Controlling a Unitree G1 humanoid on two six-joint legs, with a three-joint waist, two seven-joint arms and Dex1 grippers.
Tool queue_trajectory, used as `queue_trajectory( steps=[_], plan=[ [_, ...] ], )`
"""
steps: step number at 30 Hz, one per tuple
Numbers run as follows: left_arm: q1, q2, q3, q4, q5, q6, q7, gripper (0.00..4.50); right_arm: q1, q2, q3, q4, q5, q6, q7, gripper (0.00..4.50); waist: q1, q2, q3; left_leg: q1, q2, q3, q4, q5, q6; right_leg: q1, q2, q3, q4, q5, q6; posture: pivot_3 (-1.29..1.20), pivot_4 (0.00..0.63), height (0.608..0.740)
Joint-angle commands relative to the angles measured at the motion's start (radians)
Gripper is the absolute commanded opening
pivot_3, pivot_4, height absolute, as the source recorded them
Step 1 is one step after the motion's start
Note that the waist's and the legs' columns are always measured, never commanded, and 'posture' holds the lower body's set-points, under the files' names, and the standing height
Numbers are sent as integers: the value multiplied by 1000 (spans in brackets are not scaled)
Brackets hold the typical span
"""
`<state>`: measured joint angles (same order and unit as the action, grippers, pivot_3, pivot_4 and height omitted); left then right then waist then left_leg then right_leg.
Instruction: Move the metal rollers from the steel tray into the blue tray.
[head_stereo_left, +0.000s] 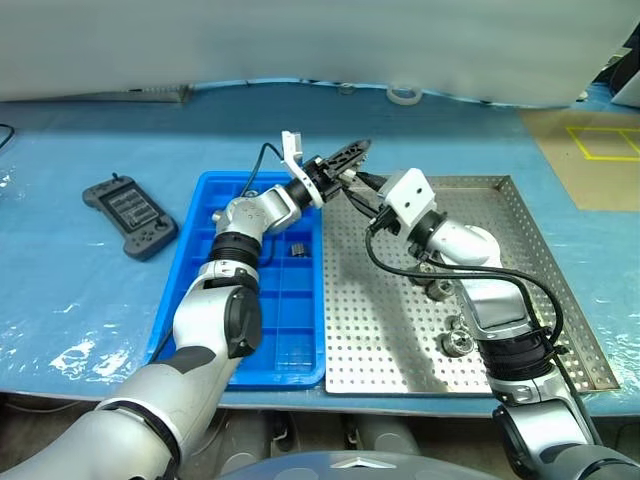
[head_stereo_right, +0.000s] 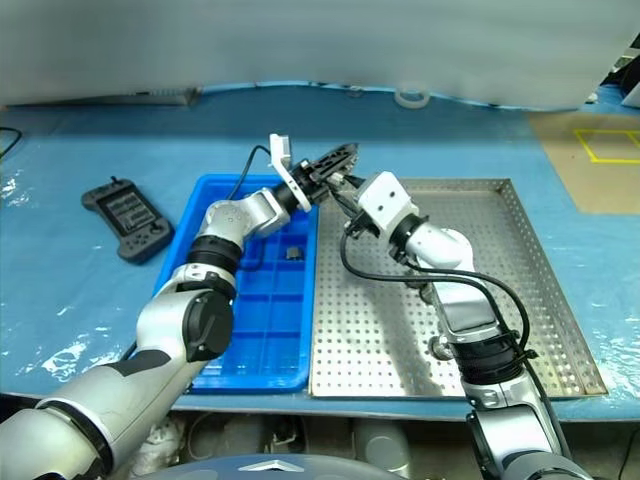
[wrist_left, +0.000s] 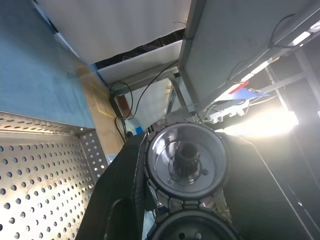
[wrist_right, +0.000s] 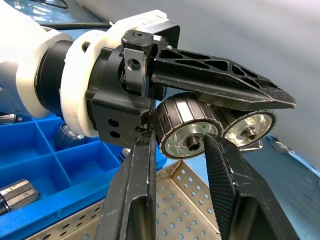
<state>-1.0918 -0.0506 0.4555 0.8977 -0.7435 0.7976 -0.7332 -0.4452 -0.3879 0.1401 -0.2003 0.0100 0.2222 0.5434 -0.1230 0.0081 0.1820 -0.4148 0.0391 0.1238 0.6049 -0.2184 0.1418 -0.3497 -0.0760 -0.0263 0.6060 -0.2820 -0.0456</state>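
Two ribbed, shiny metal rollers (wrist_right: 192, 132) with dark central holes sit side by side, pinched in the left pincer (wrist_right: 235, 107) above the border of the blue tray (head_stereo_left: 205, 265) and the steel tray (head_stereo_left: 520, 225). The right pincer (wrist_right: 175, 165), its fingers spread, brackets the nearer roller from five o'clock. More rollers lie in the steel tray at its five o'clock on the worktop (head_stereo_left: 100, 300).

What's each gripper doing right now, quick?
Left gripper: shut on two metal rollers, raised near the steel tray.
Right gripper: fingers apart either side of the nearer roller, not clamped.
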Motion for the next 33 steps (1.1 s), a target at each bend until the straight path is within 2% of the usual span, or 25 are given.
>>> queue_trajectory(
  steps=[1,13,22,33],
  plan=[
    [-9,-24,-29,-16,-5,25,-17,1715,-16,8,-40,-24,-2,-31,-39,1022,0,0,0,0,0,0,0,0,0,0,0,0,0,0,0,-385,150,740],
    [-12,-19,-36,-10,3,16,-15,1715,-7,7,-38,-27,-12,-20,-49,1022,0,0,0,0,0,0,0,0,0,0,0,0,0,0,0,-394,150,740],
    [-37,31,-10,23,8,-39,-9,1715,9,-24,-58,-15,-17,-34,-37,1022,0,0,0,0,0,0,0,0,0,0,0,0,0,0,0,-355,150,740],
    [-29,116,-6,28,17,-63,-19,1715,134,-144,-112,-60,12,-47,20,1022,9,0,0,0,0,0,0,0,0,0,0,0,0,0,0,-319,150,740]
  ],
)
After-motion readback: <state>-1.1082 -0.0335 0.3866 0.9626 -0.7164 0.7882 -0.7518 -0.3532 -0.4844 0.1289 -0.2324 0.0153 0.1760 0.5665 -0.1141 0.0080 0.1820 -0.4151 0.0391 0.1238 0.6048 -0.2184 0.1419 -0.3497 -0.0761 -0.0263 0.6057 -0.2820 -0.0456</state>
